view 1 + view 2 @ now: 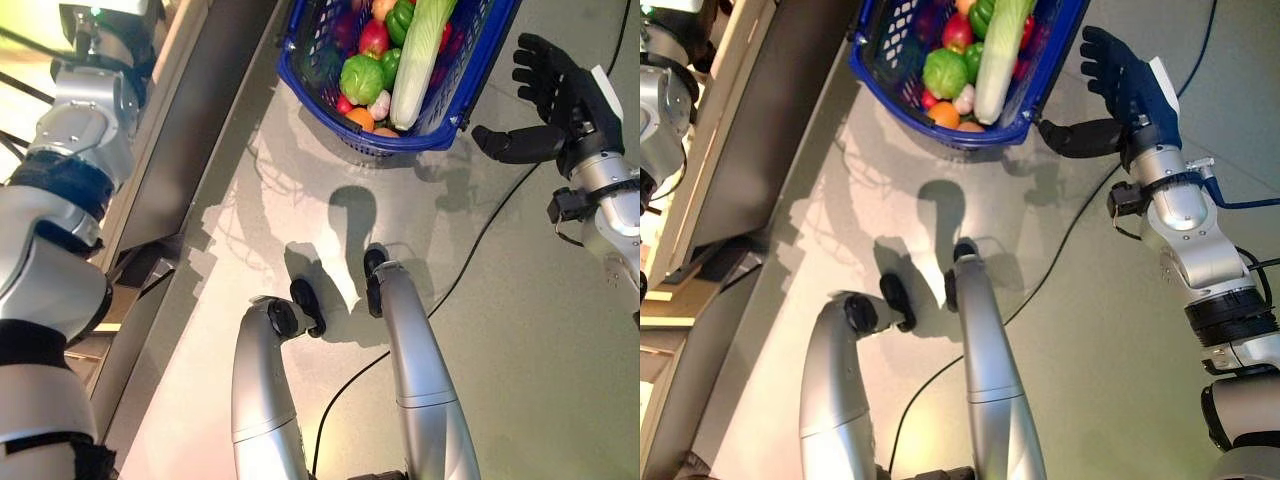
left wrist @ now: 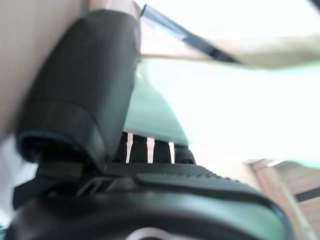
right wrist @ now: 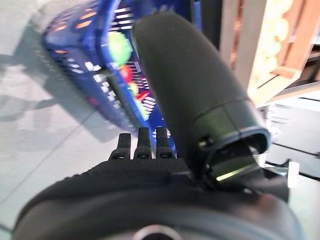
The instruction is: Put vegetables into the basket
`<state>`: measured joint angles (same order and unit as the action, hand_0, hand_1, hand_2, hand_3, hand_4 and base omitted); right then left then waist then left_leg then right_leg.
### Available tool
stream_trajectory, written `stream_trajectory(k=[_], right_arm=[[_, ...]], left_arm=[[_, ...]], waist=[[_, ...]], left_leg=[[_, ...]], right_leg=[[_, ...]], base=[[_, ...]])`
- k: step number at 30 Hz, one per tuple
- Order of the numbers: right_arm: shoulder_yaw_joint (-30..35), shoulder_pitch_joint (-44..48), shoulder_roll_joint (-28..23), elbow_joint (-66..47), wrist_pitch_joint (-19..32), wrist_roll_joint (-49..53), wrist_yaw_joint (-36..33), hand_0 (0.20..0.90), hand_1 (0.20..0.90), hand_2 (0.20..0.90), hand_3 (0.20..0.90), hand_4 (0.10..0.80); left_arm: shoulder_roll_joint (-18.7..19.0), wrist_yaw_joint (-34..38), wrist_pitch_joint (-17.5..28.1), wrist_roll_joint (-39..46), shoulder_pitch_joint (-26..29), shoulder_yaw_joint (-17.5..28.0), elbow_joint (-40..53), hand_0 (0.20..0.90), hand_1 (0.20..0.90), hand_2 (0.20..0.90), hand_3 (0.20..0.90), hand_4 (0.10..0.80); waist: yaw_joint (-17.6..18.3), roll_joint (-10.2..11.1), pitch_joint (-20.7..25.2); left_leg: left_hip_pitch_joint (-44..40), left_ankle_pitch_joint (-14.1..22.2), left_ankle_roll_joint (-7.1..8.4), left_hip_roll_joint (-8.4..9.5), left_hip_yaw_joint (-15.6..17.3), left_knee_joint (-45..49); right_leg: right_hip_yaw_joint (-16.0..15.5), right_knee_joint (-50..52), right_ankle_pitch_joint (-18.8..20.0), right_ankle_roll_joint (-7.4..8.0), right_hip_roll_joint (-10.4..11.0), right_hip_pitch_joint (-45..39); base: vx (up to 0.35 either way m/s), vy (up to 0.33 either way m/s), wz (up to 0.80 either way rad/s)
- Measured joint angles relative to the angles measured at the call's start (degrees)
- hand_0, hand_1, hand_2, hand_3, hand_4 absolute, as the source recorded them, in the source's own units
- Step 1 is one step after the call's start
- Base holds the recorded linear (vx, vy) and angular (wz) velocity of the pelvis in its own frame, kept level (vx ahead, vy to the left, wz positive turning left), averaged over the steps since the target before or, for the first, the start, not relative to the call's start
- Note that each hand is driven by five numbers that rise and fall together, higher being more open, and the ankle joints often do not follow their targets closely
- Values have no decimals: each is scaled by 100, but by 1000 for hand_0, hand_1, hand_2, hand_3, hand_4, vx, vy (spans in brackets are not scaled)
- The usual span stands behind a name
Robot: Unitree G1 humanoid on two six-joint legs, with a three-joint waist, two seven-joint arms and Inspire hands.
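Observation:
A blue basket (image 1: pixel 400 142) stands on the grey floor ahead. It holds a round green cabbage (image 1: pixel 361 78), a long pale green cabbage (image 1: pixel 418 60), a red vegetable (image 1: pixel 373 38), an orange one (image 1: pixel 360 118) and others. My right hand (image 1: pixel 560 95) hovers just right of the basket, open and empty, with its thumb pointing at the rim. The right wrist view shows the basket (image 3: pixel 85 65) past its straight fingers. My left arm reaches up along the shelf on the left. The left wrist view shows my left hand (image 2: pixel 165 180), fingers straight, with a pale green shape (image 2: pixel 150 120) beyond its thumb.
A shelf unit with a dark base (image 1: pixel 200 130) runs along the left side. The right wrist view shows wooden shelving (image 3: pixel 280 50) beside the basket. Grey floor (image 1: pixel 520 330) stretches to the right and in front.

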<state>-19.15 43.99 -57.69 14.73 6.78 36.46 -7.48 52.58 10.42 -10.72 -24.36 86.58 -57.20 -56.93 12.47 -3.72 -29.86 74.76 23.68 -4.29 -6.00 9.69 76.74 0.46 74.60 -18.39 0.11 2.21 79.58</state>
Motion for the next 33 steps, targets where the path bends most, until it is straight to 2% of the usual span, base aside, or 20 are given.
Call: stream_trajectory(k=[6, 10, 16, 18, 24, 27, 31, 33], right_arm=[[22, -235, 3, 1, 3, 6, 1, 900, 900, 900, 900, 800], [22, -329, 92, 42, 3, 11, 3, 900, 900, 900, 900, 800], [64, -389, 205, 24, 12, 55, 42, 900, 900, 900, 900, 800], [73, -420, 226, 29, 12, 56, 140, 900, 900, 900, 900, 800], [87, -691, 397, 23, 11, 56, 282, 900, 900, 900, 900, 800], [86, -900, 641, 24, 8, 55, 390, 900, 900, 900, 900, 800], [86, -1089, 687, 19, 5, 48, 514, 900, 900, 900, 900, 800], [89, -1101, 757, 17, 4, 47, 594, 900, 900, 900, 900, 800]], left_arm=[[2, 293, 272, 116, -217, 30, 13, 300, 300, 300, 300, 400], [-16, 329, 396, 409, -507, 197, 66, 300, 300, 300, 300, 400], [-20, 335, 820, 709, -629, 265, 127, 300, 300, 300, 300, 400], [-5, 341, 932, 715, -722, 457, 241, 300, 300, 300, 300, 400], [10, 402, 1308, 706, -923, 539, 546, 300, 300, 300, 300, 400], [9, 438, 1542, 642, -1140, 584, 800, 300, 300, 300, 300, 400], [74, 489, 1756, 590, -1249, 585, 1135, 300, 300, 300, 300, 400], [244, 527, 1867, 598, -1398, 597, 1329, 300, 300, 300, 300, 400]], waist=[[-39, 2, 1], [-21, 20, -1], [49, 64, 5], [32, 70, 3], [-27, 77, 5], [-52, 77, 5], [-110, 80, 7], [-141, 93, 13]], left_leg=[[-177, -22, -9, -3, -24, -45], [-573, -48, 36, -1, -16, -188], [-1312, -27, 2, -14, -18, -333], [-1500, -30, 14, -14, -12, -398], [-1908, -54, 61, 0, -25, -605], [-2203, -105, 153, 33, -86, -839], [-2575, -188, 263, 137, -190, -1157], [-2904, -223, 282, 170, -228, -1386]], right_leg=[[-85, -26, -24, -38, 66, -215], [-121, -152, -38, -50, 92, -610], [-247, -222, -189, -122, 201, -1399], [-254, -258, -248, -69, 217, -1587], [-306, -375, -323, -106, 251, -2003], [-427, -575, -320, -147, 290, -2338], [-572, -826, -343, -190, 371, -2768], [-599, -1002, -355, -204, 390, -3091]], base=[[-40, -33, 7], [-25, -51, 1], [-12, -56, 11], [-12, -74, 11], [-3, -82, 7], [20, -84, 12], [32, -75, 17], [39, -74, 8]])
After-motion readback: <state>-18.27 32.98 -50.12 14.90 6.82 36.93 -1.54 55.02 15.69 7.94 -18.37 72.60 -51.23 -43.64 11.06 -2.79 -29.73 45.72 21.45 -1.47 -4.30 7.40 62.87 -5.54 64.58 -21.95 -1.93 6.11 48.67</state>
